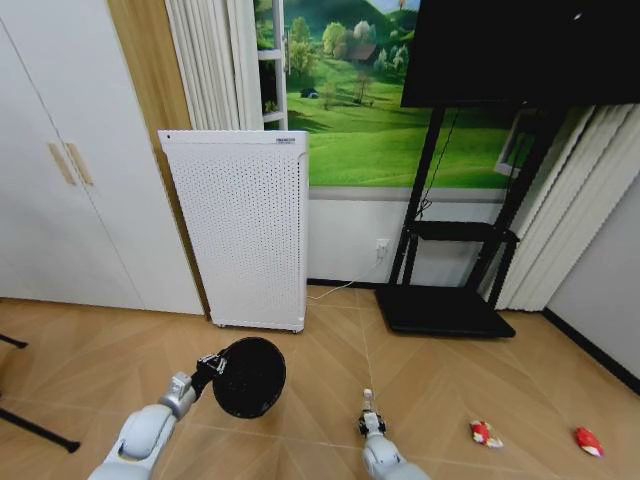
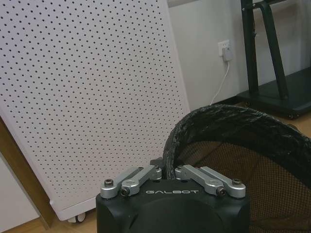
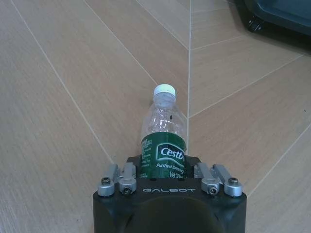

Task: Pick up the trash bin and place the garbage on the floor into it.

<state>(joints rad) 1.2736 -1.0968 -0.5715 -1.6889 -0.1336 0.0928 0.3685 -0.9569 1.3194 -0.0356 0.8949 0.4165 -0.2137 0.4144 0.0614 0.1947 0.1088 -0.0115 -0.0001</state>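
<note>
**Bin held up at left, bottle being grasped at right**

Both grippers sit low at the near edge of the head view. Largest, the trash bin (image 1: 249,377) hangs above the floor (image 1: 420,370), tipped so its dark mouth faces the camera; the left gripper (image 2: 171,171) is clamped on its rim. To its right, the right gripper (image 3: 167,167) is closing around the bottle (image 3: 162,133), whose long axis runs forward from the jaws, cap outermost. So the bin lies to the left of the bottle, near it, and the bottle likely has to travel leftward into that mouth. Two red-and-white wrappers (image 1: 486,433) (image 1: 588,441) lie on the floor near the right edge, well apart from the bin.
</note>
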